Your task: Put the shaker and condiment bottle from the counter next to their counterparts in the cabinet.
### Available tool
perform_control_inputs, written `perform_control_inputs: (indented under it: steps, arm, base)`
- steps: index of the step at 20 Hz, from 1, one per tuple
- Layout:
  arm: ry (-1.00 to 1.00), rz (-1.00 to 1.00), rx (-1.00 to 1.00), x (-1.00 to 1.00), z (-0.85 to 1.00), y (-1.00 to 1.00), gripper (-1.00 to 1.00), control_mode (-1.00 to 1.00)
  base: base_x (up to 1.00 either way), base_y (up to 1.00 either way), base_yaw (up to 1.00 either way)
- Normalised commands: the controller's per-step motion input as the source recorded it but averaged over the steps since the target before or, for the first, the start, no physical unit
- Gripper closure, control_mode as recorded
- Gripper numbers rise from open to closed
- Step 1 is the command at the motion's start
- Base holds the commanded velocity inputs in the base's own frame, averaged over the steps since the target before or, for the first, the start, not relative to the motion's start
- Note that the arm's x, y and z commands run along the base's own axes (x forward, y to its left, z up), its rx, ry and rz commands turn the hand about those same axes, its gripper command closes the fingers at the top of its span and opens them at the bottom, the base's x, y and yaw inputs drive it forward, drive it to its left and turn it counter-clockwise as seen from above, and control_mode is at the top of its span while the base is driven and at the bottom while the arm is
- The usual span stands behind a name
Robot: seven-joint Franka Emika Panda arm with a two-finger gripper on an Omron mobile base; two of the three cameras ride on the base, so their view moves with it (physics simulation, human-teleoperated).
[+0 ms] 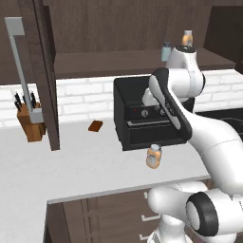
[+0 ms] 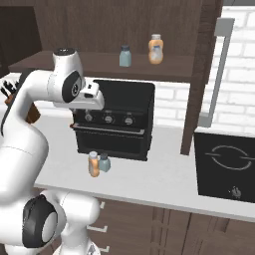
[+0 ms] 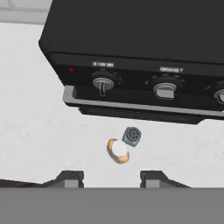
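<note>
On the counter (image 2: 149,179), just in front of the black oven, the amber condiment bottle (image 2: 93,164) and the blue-grey shaker (image 2: 104,162) stand side by side, almost touching. From above, the hand view gives the bottle's pale cap (image 3: 119,150) and the shaker's grey cap (image 3: 131,136). My gripper (image 3: 111,178) hangs well above them, open, with nothing between its fingers. The counterparts stand on the cabinet shelf (image 2: 169,67): a shaker (image 2: 125,56) and an amber bottle (image 2: 156,49). In the left base view the bottle hides the counter shaker; the bottle (image 1: 153,156) shows.
The black oven (image 2: 117,114) with its knobs sits under the shelf. The cabinet doors (image 1: 42,71) (image 2: 201,74) stand open with grey bar handles. A knife block (image 1: 31,122) and a small brown item (image 1: 95,126) lie to the left, a cooktop (image 2: 226,167) to the right.
</note>
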Motion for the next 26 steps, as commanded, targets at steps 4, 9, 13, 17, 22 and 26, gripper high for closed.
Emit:
perform_control_inputs:
  steps: [4,9,13,17,22,26]
  arm:
    - [-0.02,0.0,-0.02,-0.25,-0.04,0.01,-1.0,-1.0]
    - [-0.11,0.0,0.0,-0.61,-0.32,0.0,-1.0,-1.0]
    - [-0.13,0.08,0.0,-0.62,-0.53,-0.09,-1.0,-1.0]
    - [-0.12,0.12,0.0,-0.37,-0.63,-0.24,-1.0,-1.0]
    - [-0.02,0.07,0.0,-0.02,-0.31,-0.02,-1.0,-1.0]
    - [0.0,0.0,0.01,0.0,-0.18,0.0,-1.0,-1.0]
  base:
    - [0.0,0.0,0.0]
    - [0.0,0.0,0.0]
    - [0.0,0.0,0.0]
    - [0.0,0.0,0.0]
    - [0.0,0.0,0.0]
    - [0.0,0.0,0.0]
